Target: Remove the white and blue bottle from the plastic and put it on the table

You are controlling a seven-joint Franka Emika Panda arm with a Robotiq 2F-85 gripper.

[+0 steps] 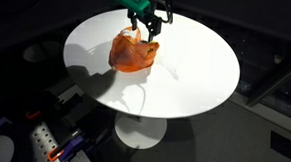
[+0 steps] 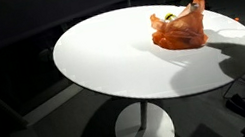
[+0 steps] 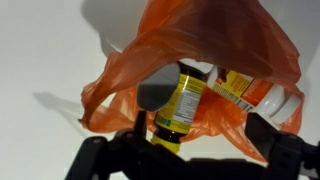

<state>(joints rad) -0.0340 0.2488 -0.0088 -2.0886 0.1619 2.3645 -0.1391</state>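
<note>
Loosely crumpled translucent orange bag (image 3: 205,45) holds 2 cylindrical bottles, one yellow-labelled.

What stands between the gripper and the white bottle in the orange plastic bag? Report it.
The crumpled orange plastic bag: its film wraps the white bottle, and a yellow-labelled bottle lies beside it, directly before the open black gripper. The bag's mouth gapes toward the gripper. No blue shows.

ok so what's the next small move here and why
Probably slide the gripper sideways over the white bottle before lowering: the jaws stand open above the orange bag, lined up with the yellow-labelled bottle instead.
</note>
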